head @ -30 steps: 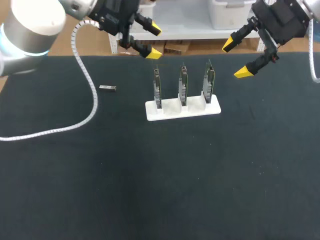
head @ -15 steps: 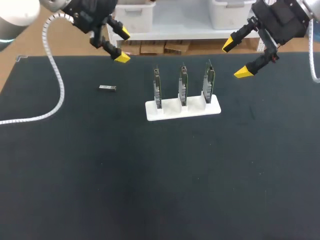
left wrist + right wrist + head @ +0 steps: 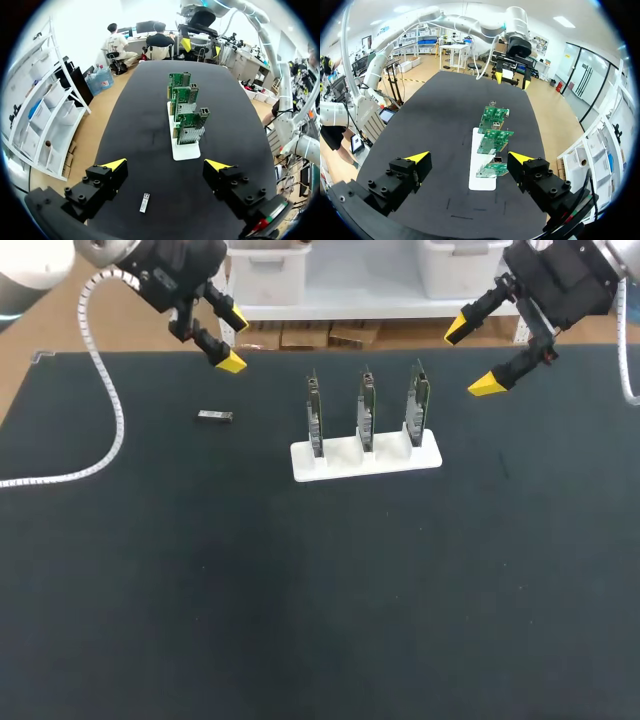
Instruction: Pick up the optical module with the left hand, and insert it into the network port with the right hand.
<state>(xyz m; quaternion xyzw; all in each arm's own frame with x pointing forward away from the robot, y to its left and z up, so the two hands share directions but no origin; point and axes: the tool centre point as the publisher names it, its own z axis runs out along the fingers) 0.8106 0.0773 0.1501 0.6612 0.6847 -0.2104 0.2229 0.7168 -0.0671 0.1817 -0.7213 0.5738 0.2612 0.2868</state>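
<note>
The optical module [image 3: 214,417], a small silver-grey bar, lies flat on the black table at the left. In the left wrist view the optical module [image 3: 144,202] lies under the left gripper [image 3: 166,165], between its wide-open fingers. From the head view my left gripper [image 3: 231,340] hangs open above the table's far left, just behind the module. A white stand [image 3: 366,458] holds three upright green network cards [image 3: 367,408]; the cards [image 3: 492,141] lie ahead of the right gripper [image 3: 469,159]. My right gripper [image 3: 473,357] hangs open at the far right, empty.
A white coiled cable [image 3: 110,430] from the left arm loops over the table's left part. The table's far edge runs just behind the stand. The black mat [image 3: 320,590] stretches bare toward the front.
My left gripper has swung left from near the stand's left card to above the module's area. The right arm has not moved.
</note>
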